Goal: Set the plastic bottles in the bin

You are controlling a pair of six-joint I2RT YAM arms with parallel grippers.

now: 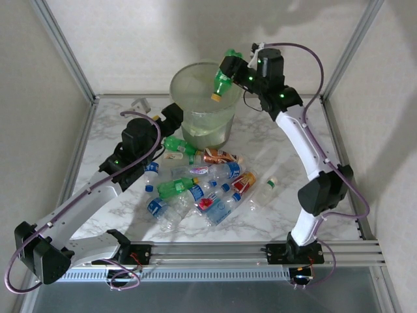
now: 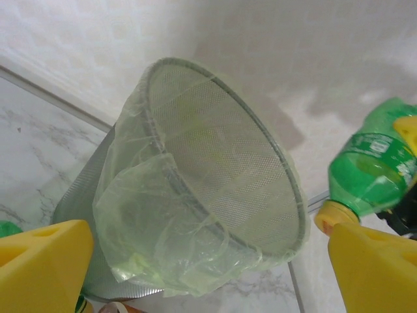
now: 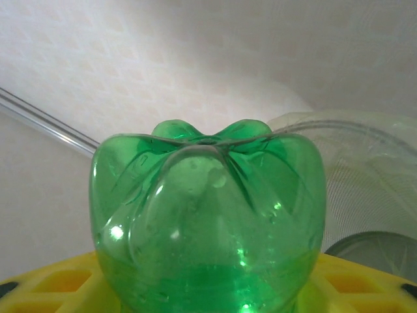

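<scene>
The right gripper (image 1: pixel 233 67) pinches a green bottle (image 1: pixel 221 81) in its jaws and holds it tilted neck-down over the right side of the bin's rim. The bin (image 1: pixel 189 75), a mesh basket lined with a pale-green bag, stands on the marble worktop (image 1: pixel 280 140). The left gripper (image 1: pixel 174 112) sits just beside the bin's left wall, its jaws spread around nothing. The other plastic bottles (image 1: pixel 202 186) lie heaped in front of the bin.

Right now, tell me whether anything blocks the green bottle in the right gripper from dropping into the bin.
Nothing visible does. The green bottle, clamped in the right gripper, hangs cap-down above the open mouth of the bin. The left gripper is open beside the bin, outside its rim.
</scene>
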